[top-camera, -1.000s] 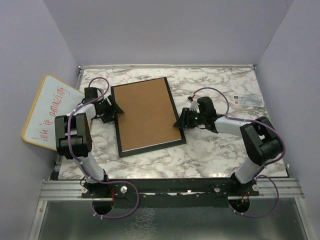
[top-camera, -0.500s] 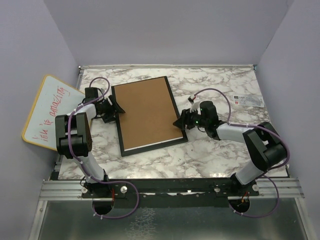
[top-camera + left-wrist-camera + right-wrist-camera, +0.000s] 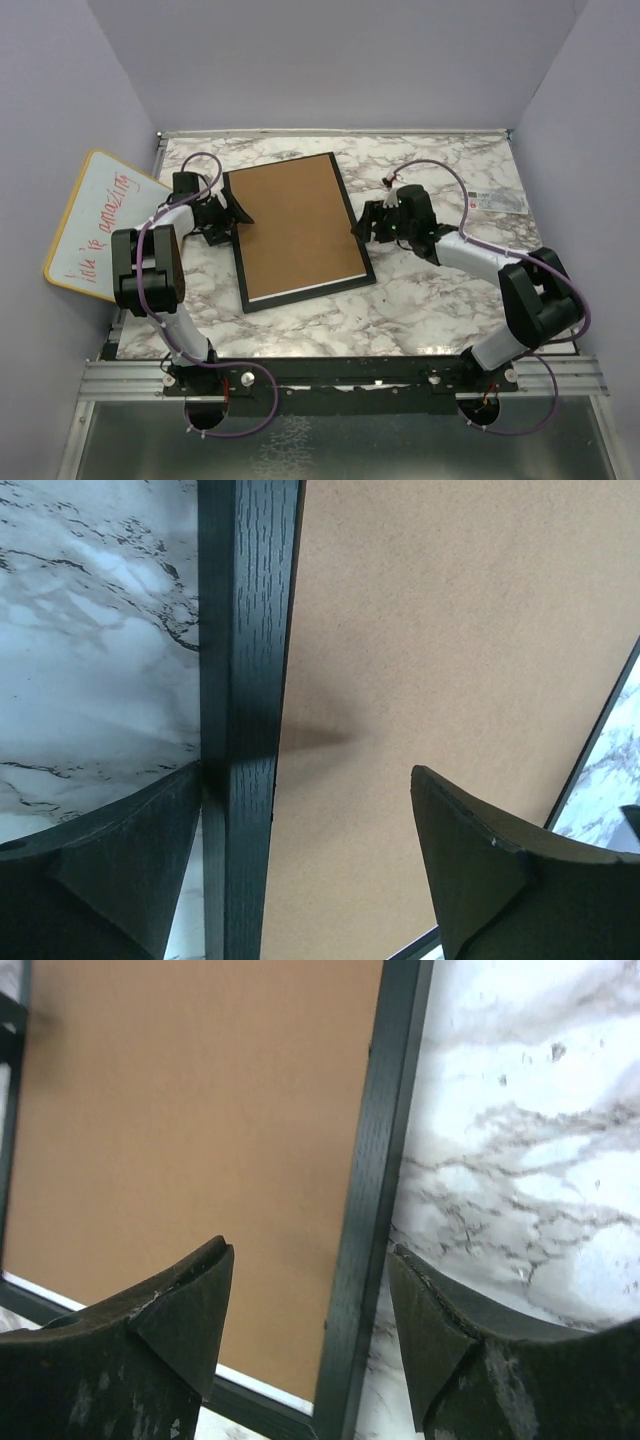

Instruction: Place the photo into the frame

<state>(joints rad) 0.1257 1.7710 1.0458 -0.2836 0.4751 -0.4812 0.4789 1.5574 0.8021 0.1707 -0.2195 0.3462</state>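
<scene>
The marble-patterned table [image 3: 430, 300] is enclosed by plain walls on three sides. The frame [image 3: 308, 293] is laid face down on the table left of centre, turned slightly so that its far end leans left. Its opening is filled by the brown backing board [image 3: 295, 225].

A yellow-rimmed whiteboard [image 3: 95, 225] with red handwriting is propped against the left wall, off the table's edge and apart from the frame.

The left arm [image 3: 150, 270] is extended up the left side to the frame's left rail near the far corner. The right arm [image 3: 500, 265] is bent in from the right to the frame's right rail.

The left gripper [image 3: 233, 212] is held spread. In its wrist view, one finger [image 3: 110, 870] is set against the outer side of the black rail and the other [image 3: 500, 880] is placed over the backing board.

The right gripper [image 3: 362, 226] is also held spread. In its wrist view the right rail is seen between the two fingers [image 3: 150, 1340], one above the board and one above the marble; contact cannot be determined.

A small printed label [image 3: 493, 199] is located at the far right of the table, well apart from the frame.

A thin white strip [image 3: 265, 1388] is exposed between the board's near edge and the frame. It cannot be determined whether this is the photo; no printed side is visible.
</scene>
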